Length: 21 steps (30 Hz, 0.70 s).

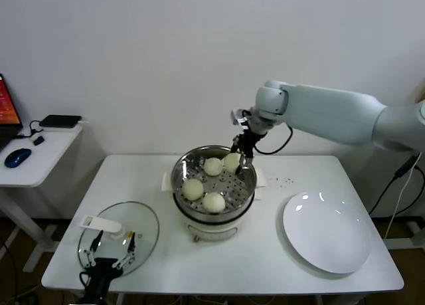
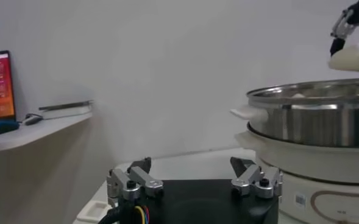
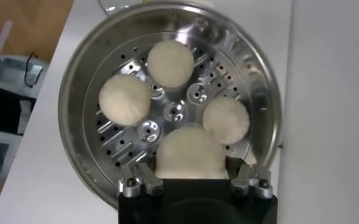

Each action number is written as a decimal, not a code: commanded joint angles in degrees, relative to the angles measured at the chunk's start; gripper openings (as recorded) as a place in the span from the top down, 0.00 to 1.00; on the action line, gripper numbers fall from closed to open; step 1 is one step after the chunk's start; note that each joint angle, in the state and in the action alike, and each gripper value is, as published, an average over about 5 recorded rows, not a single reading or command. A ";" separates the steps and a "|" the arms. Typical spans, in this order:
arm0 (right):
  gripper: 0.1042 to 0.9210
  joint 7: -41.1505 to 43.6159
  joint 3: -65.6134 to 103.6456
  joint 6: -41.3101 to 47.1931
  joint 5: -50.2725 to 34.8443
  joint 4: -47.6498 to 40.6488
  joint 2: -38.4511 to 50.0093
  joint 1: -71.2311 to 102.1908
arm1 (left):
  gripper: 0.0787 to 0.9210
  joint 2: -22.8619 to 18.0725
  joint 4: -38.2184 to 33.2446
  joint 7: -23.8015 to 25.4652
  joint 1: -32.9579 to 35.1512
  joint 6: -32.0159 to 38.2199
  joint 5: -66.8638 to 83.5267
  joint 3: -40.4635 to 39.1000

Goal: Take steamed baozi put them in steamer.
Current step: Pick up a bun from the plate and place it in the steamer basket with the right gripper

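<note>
The steel steamer [image 1: 180,174] stands mid-table on its white base; it also shows in the left wrist view [image 2: 313,119] and the right wrist view [image 3: 75,79]. Three baozi lie on its perforated tray [image 1: 212,166] [image 1: 193,189] [image 1: 214,203], also seen from the right wrist [image 3: 170,61] [image 3: 124,100] [image 3: 226,119]. My right gripper [image 1: 239,157] [image 3: 189,169] is shut on the fourth baozi [image 1: 231,161] [image 3: 188,152] and holds it above the steamer's far right side, over the tray. My left gripper [image 1: 111,248] [image 2: 194,176] is open and empty, low at the table's front left.
A round glass lid [image 1: 143,222] lies at the front left, under the left gripper. A flat white plate [image 1: 325,232] lies at the right. A side table [image 1: 36,155] with a mouse and a screen stands to the far left.
</note>
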State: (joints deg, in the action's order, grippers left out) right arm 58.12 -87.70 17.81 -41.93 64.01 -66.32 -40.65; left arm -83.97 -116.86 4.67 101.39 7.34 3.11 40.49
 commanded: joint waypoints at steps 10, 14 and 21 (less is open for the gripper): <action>0.23 -0.82 0.68 0.34 3.69 -1.01 -0.80 6.77 | 0.12 0.06 0.58 0.02 -0.31 -0.13 -0.02 0.08; 0.23 -0.74 0.37 0.29 3.97 -0.89 -0.67 6.91 | 0.12 0.07 0.67 0.02 -0.28 -0.09 -0.03 0.14; 0.23 -0.96 0.59 0.29 4.29 -0.83 -0.56 7.55 | 0.12 0.08 0.73 0.03 -0.26 -0.05 -0.03 0.16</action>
State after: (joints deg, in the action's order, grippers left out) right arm 57.29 -87.24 18.06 -38.26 63.33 -66.63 -34.33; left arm -83.93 -116.18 4.67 101.10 7.26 3.12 40.69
